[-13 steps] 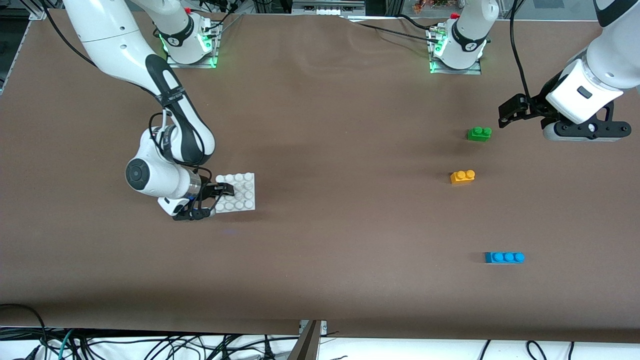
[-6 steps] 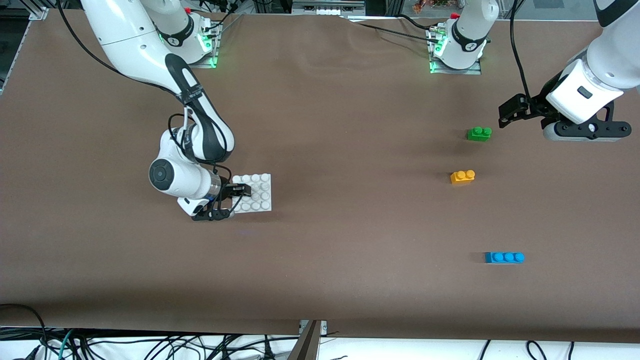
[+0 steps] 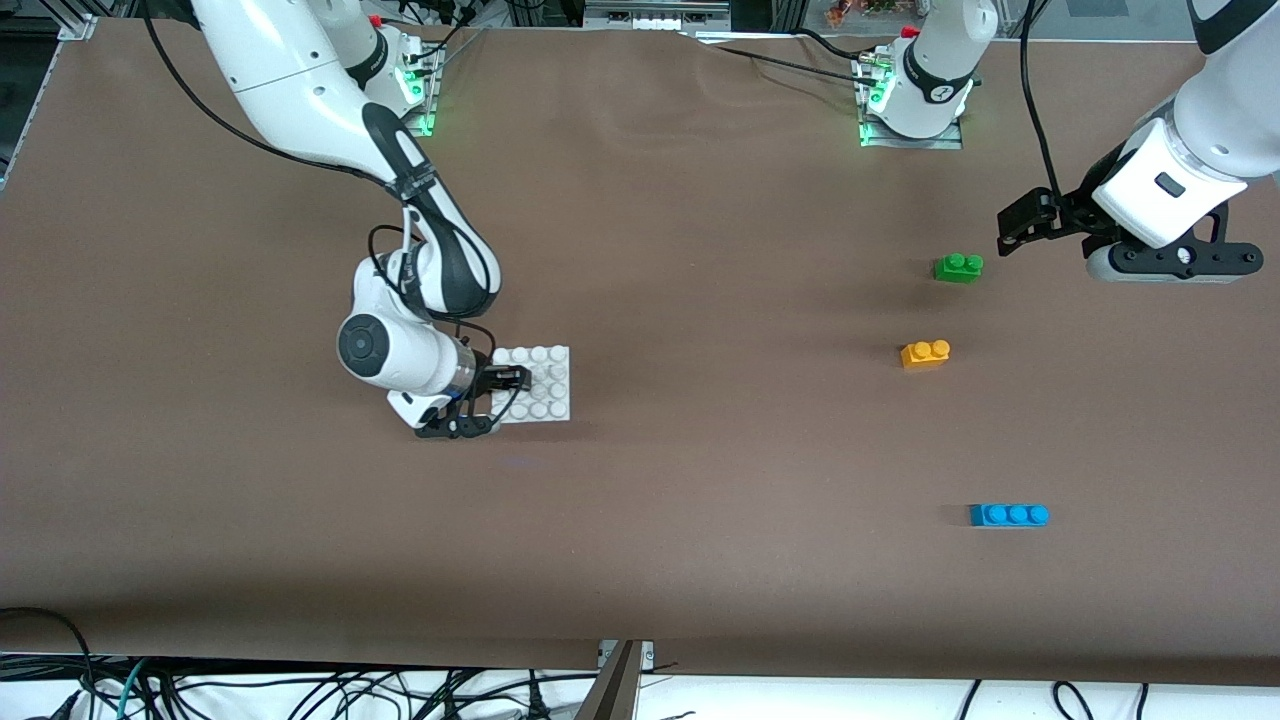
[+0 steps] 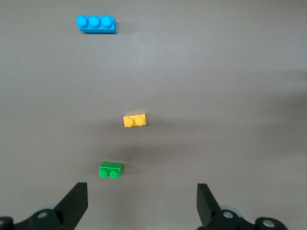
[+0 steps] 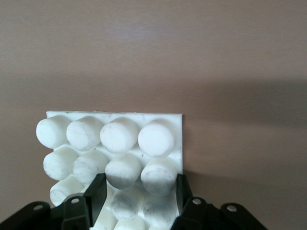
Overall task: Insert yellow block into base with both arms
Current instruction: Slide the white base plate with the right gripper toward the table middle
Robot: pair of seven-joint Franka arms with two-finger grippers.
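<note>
The right hand [image 3: 500, 385] is pinched on the edge of the flat square white plastic base plate with its grid of round studs [image 3: 545, 385], one finger [image 5: 96, 191] on each side of two stud columns in the right wrist view, low over the brown table [image 3: 700, 450] toward the right arm's end. The left hand [image 3: 1030, 222] hangs spread wide and empty over the table toward the left arm's end, just beside the small green two-stud brick [image 3: 958, 267]. The small orange-yellow plastic two-stud block [image 3: 925, 354] lies untouched, nearer the front camera than the green brick, with the longer blue three-stud brick [image 3: 1009, 514] nearer still.

The step in hand looks like the base being carried or dragged toward the middle; the block has not been picked up. Next the left hand would need to come down over the yellow block and close across its sides, clear of the green brick.

Whether the base is lifted or sliding on the table cannot be told. Its gripped edge is hidden under the right hand, and the left hand's fingertips are in sight at the bottom of its own wrist view
</note>
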